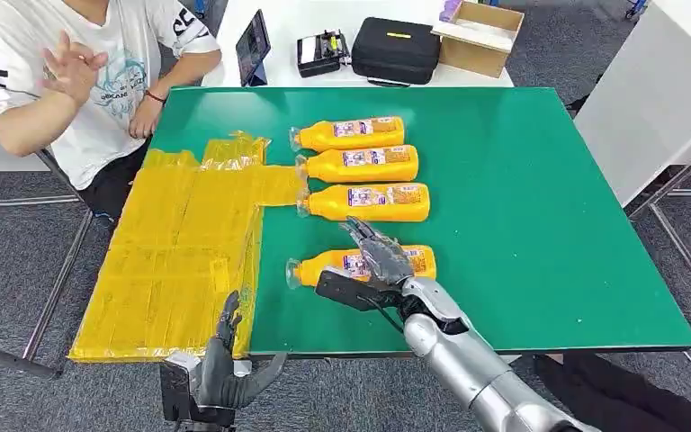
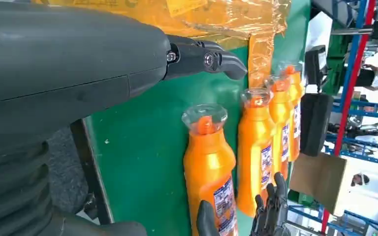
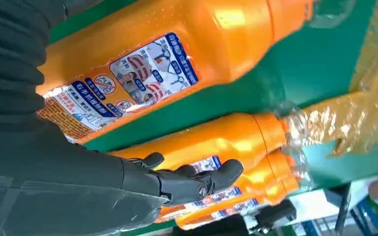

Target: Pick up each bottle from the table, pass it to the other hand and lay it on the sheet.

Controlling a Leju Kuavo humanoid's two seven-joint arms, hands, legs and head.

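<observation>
Several orange bottles with clear caps lie side by side on the green table (image 1: 540,225), caps pointing toward the yellow sheet (image 1: 180,252). My right hand (image 1: 380,256) hovers over the nearest bottle (image 1: 324,267), fingers spread across its labelled body and not closed on it. In the right wrist view this bottle (image 3: 177,44) lies just past my right hand (image 3: 78,172), whose fingers are stretched out. My left hand (image 1: 225,364) is open at the table's near edge, beside the sheet's corner. In the left wrist view my left hand (image 2: 78,73) faces the nearest bottle (image 2: 209,162) and the sheet (image 2: 202,14).
The other three bottles (image 1: 360,164) lie in a row further back. A person (image 1: 99,81) sits at the far left corner with one hand raised. Beyond the green table stand a black case (image 1: 396,49), a tablet (image 1: 254,45) and a cardboard box (image 1: 477,36).
</observation>
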